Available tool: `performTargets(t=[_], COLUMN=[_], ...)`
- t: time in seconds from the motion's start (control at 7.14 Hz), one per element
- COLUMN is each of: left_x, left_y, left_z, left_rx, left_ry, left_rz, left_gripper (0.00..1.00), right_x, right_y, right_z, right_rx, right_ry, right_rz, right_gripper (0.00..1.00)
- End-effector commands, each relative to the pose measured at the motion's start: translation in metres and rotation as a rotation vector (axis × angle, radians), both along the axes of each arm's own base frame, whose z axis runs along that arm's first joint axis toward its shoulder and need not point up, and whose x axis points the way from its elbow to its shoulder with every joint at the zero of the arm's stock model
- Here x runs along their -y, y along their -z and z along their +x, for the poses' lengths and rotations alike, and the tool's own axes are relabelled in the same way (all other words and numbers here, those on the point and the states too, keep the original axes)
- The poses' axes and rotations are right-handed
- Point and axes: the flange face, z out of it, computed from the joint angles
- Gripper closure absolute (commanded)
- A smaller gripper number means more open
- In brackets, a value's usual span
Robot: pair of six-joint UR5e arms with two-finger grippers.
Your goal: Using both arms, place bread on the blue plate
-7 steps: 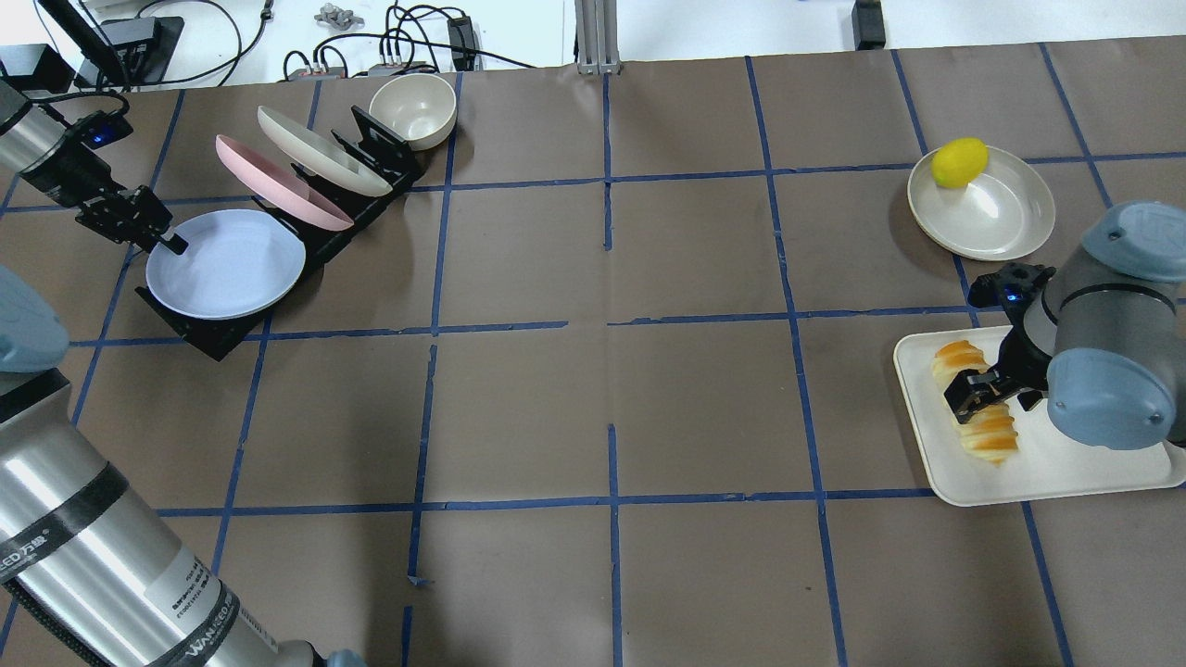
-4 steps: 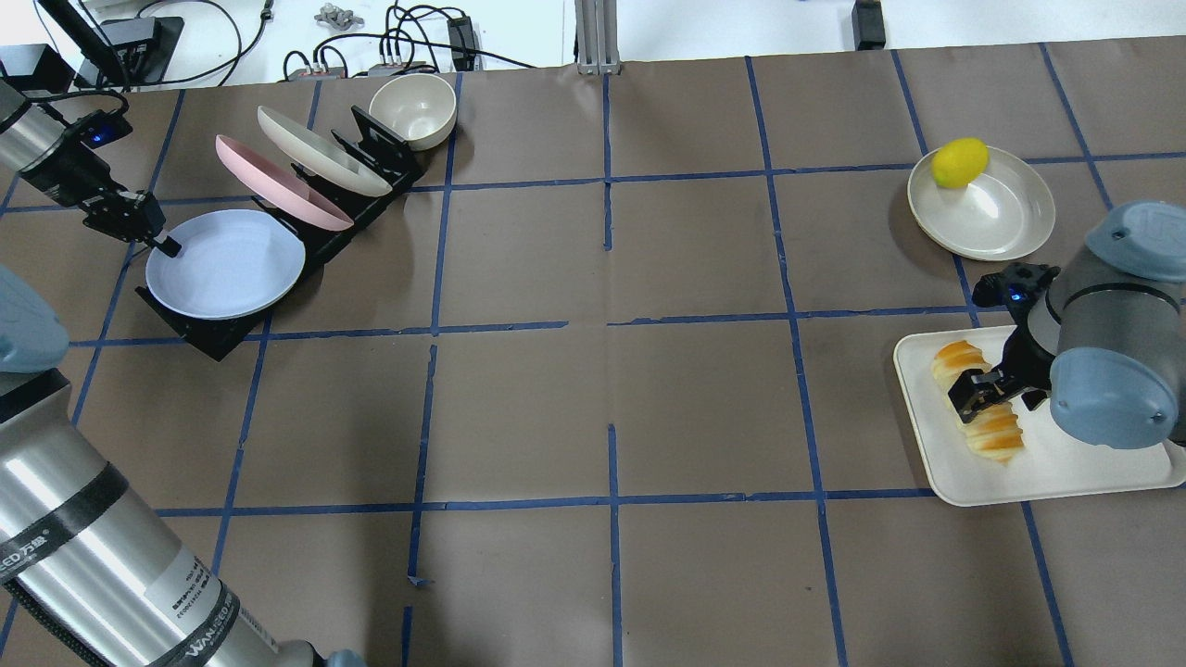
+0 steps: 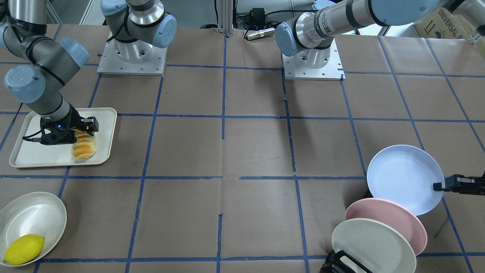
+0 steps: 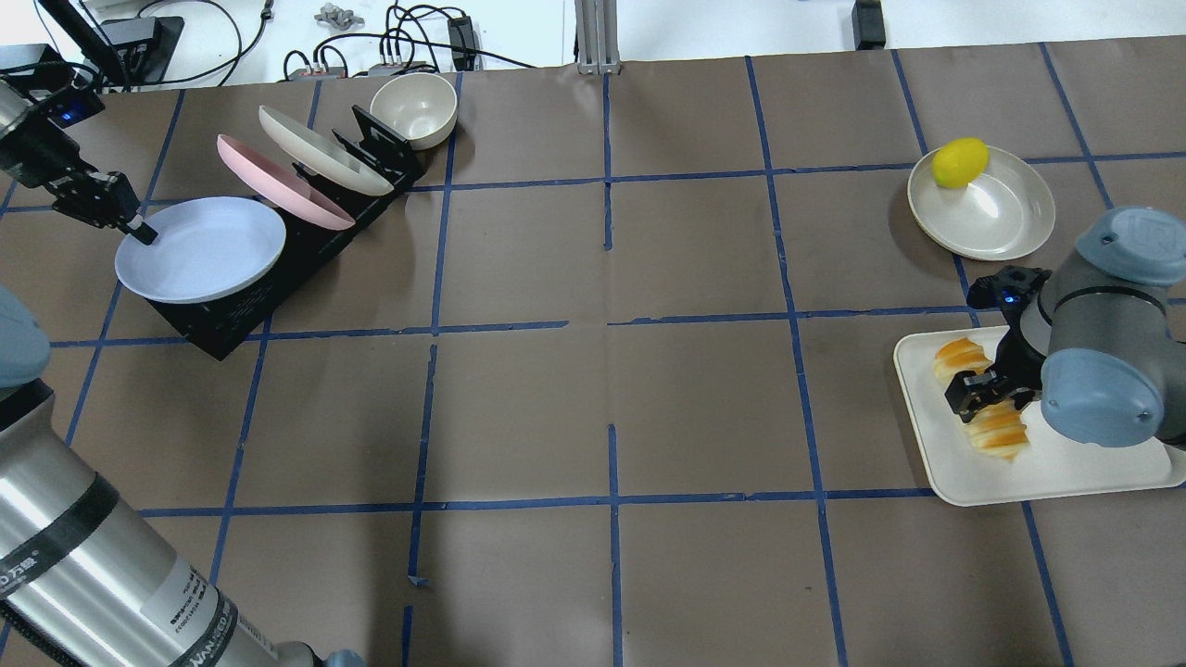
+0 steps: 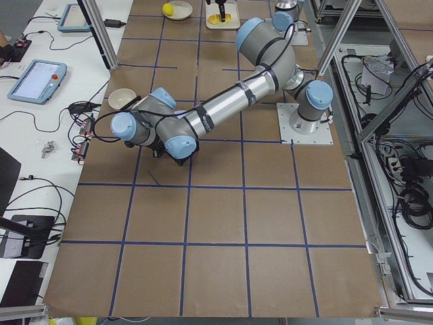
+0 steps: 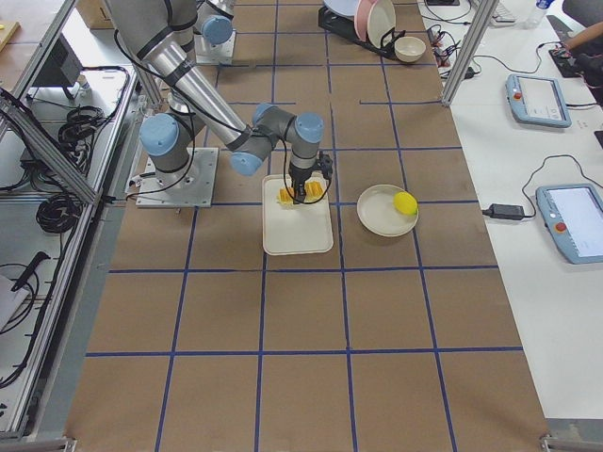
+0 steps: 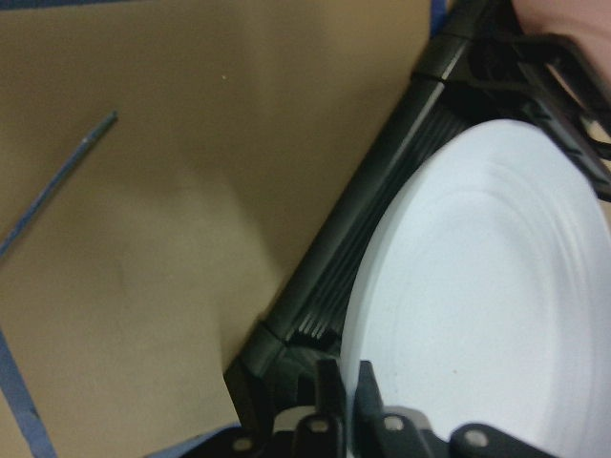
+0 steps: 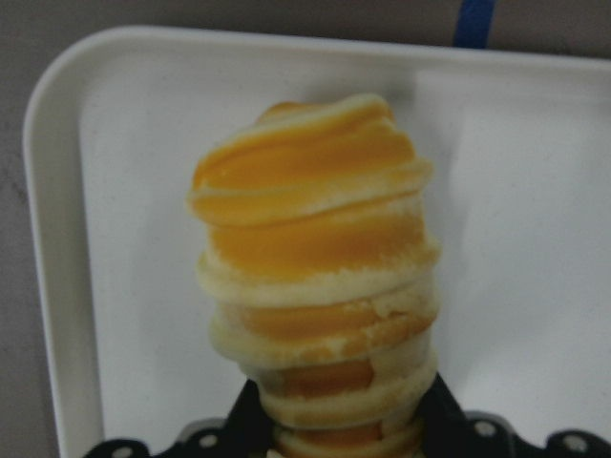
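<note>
Orange and cream stripes mark the one bread [image 4: 999, 434] on the white tray [image 4: 1093, 463], at the right end of the counter. The right claw [image 4: 980, 394] is closing around its middle, and the bread's long way runs across the claw. The one blue plate [image 4: 199, 248] is far off on the left, by the black rack [image 4: 232, 315]. The left claw [image 4: 130, 222] pinches its rim. The right arm is nearer the bread.

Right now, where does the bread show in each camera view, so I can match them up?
Front-facing: the bread lies at left, on the cream tray.
Overhead: bread at right, below the middle.
Exterior left: bread tiny, top centre.
Exterior right: bread just above centre.
Left wrist: not in it.
Right wrist: bread fills the centre.
Shared landmark: the cream tray under it.
</note>
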Motion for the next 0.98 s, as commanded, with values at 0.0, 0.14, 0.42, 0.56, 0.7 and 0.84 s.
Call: performTargets(t=[0.0, 0.14, 0.42, 0.56, 0.7, 0.84], left_x=[-0.030, -0.039, -0.049, -0.053, -0.052, -0.051], left_y=[-0.066, -0.089, -0.104, -0.100, -0.095, -0.084], left_z=[-0.035, -0.067, -0.168, -0.221, -0.277, -0.334], left_rx=[0.018, 0.035, 0.072, 0.088, 0.084, 0.112], left_ry=[0.005, 0.004, -0.013, -0.021, -0.028, 0.003], left_rz=[0.015, 0.016, 0.055, 0.087, 0.066, 0.034], left_gripper=[0.88, 0.88, 0.88, 0.88, 0.88, 0.88], right_x=[0.009, 0.014, 0.024, 0.029, 0.038, 0.043], right_y=[-0.042, -0.082, -0.174, -0.216, -0.252, -0.290], right_z=[0.000, 0.003, 0.024, 0.052, 0.094, 0.132], right_rx=[-0.035, -0.038, -0.016, 0.000, 0.005, 0.005], right_ry=[-0.011, -0.022, -0.053, 0.003, 0.027, 0.050], right_rz=[-0.077, -0.088, -0.157, -0.175, -0.170, -0.159], right_gripper=[0.98, 0.98, 0.98, 0.97, 0.97, 0.97])
